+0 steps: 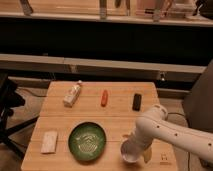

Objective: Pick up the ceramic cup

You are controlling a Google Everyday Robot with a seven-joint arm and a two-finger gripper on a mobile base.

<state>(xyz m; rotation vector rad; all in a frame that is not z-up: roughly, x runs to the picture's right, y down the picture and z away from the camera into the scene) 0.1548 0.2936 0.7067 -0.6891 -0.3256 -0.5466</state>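
Observation:
The ceramic cup (130, 154) is a small round white cup near the front edge of the wooden table (117, 117), to the right of the green patterned plate (87, 141). My white arm reaches in from the right. My gripper (134, 146) is at the end of it, right over and against the cup, and hides part of the cup. Something yellowish shows just right of the cup, by the gripper.
A white bottle (72, 94) lies at the back left of the table. A red object (104, 97) and a black object (136, 101) lie along the back. A white packet (49, 141) lies at the front left. A dark chair (7, 107) stands left of the table.

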